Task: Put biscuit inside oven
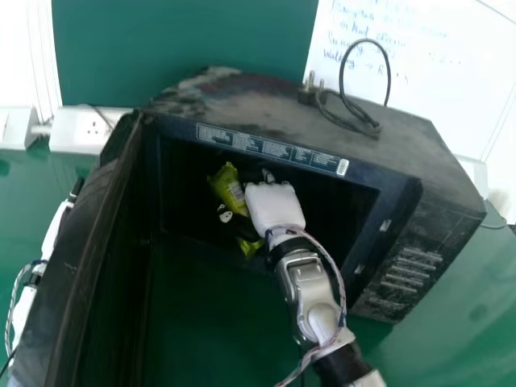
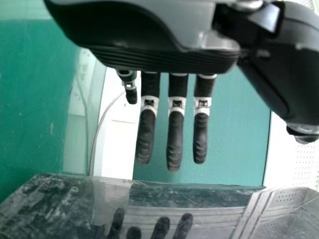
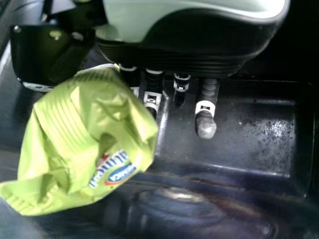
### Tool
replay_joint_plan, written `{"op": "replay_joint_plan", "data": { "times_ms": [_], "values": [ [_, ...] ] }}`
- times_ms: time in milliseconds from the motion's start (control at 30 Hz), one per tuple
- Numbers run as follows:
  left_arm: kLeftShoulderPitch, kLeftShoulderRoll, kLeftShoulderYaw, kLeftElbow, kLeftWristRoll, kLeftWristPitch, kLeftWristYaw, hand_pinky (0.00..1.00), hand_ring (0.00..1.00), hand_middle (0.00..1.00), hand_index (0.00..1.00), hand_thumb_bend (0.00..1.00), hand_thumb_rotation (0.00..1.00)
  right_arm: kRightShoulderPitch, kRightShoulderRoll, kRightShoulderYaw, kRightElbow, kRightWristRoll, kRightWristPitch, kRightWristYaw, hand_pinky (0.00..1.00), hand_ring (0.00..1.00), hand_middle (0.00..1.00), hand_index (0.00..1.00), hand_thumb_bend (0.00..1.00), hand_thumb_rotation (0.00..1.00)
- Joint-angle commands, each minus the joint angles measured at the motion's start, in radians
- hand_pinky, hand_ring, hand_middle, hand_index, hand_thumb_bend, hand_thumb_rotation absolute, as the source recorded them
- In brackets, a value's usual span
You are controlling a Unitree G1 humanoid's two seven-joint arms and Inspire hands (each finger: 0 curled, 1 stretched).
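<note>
1. Head view: the left hand point(image 1: 58, 224) is at the far left, outside the open oven door point(image 1: 85, 242); in the left wrist view its fingers point(image 2: 175, 142) point straight, slightly spread, above a glossy surface reflecting them.
2. Right of that hand, the door stands between it and the oven point(image 1: 266, 106).
3. Farther right, the green biscuit packet point(image 1: 229, 187) is inside the oven opening, just left of the right hand point(image 1: 274, 208) and touching it.
4. The right hand appears to pinch the packet between thumb and fingers, though the packet partly covers the grip in the right wrist view.
5. Beyond and right of this hand, a black power cord point(image 1: 342, 81) loops on the oven's top.
</note>
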Motion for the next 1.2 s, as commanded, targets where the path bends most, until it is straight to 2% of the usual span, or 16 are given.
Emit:
{"op": "replay_joint_plan", "data": {
  "times_ms": [0, 433, 600, 800, 867, 933, 967, 1000, 1133, 1167],
  "values": [
    [0.014, -0.001, -0.004, -0.016, 0.008, -0.001, 0.009, 0.26, 0.31, 0.40, 0.49, 0.52, 0.06, -0.039, -0.017, 0.020, 0.040, 0.019, -0.006, -0.041, 0.08, 0.14, 0.47, 0.49, 0.53, 0.00],
    [0.018, 0.003, -0.007, -0.021, 0.008, -0.001, 0.011, 0.26, 0.31, 0.40, 0.49, 0.52, 0.06, -0.144, -0.058, 0.074, 0.319, 0.129, -0.059, -0.274, 0.09, 0.15, 0.47, 0.48, 0.53, 0.00],
    [0.016, 0.005, -0.005, -0.016, 0.006, 0.001, 0.011, 0.25, 0.31, 0.40, 0.49, 0.52, 0.06, -0.158, -0.056, 0.089, 0.345, 0.149, -0.033, -0.287, 0.10, 0.15, 0.47, 0.48, 0.53, 0.00],
    [0.015, 0.005, -0.004, -0.014, 0.001, 0.000, 0.003, 0.25, 0.30, 0.40, 0.49, 0.52, 0.06, -0.154, -0.043, 0.106, 0.333, 0.152, 0.045, -0.295, 0.09, 0.15, 0.47, 0.48, 0.53, 0.00],
    [0.016, 0.003, -0.004, -0.017, 0.004, 0.002, 0.008, 0.25, 0.30, 0.40, 0.49, 0.51, 0.06, -0.146, -0.053, 0.117, 0.304, 0.151, 0.060, -0.259, 0.15, 0.21, 0.47, 0.49, 0.53, 0.00],
    [0.017, 0.002, -0.004, -0.019, 0.003, 0.003, 0.008, 0.25, 0.30, 0.40, 0.49, 0.51, 0.06, -0.131, -0.069, 0.125, 0.244, 0.151, 0.081, -0.176, 0.30, 0.37, 0.45, 0.53, 0.52, 0.01],
    [0.018, 0.002, -0.004, -0.020, 0.003, 0.003, 0.008, 0.25, 0.30, 0.40, 0.49, 0.51, 0.06, -0.123, -0.075, 0.126, 0.211, 0.151, 0.098, -0.123, 0.38, 0.44, 0.51, 0.61, 0.70, 0.22],
    [0.018, 0.002, -0.004, -0.021, 0.002, 0.003, 0.008, 0.25, 0.30, 0.40, 0.49, 0.51, 0.06, -0.117, -0.080, 0.126, 0.180, 0.154, 0.113, -0.074, 0.43, 0.49, 0.56, 0.68, 0.76, 0.32],
    [0.017, 0.002, -0.002, -0.020, -0.003, 0.005, 0.004, 0.25, 0.30, 0.40, 0.49, 0.52, 0.06, -0.092, -0.107, 0.142, 0.052, 0.133, 0.171, 0.103, 0.60, 0.68, 0.74, 0.84, 0.85, 0.60],
    [0.017, 0.002, -0.002, -0.020, -0.002, 0.005, 0.004, 0.25, 0.30, 0.40, 0.49, 0.52, 0.06, -0.083, -0.116, 0.145, 0.021, 0.127, 0.178, 0.134, 0.62, 0.70, 0.76, 0.85, 0.86, 0.63]
  ]
}}
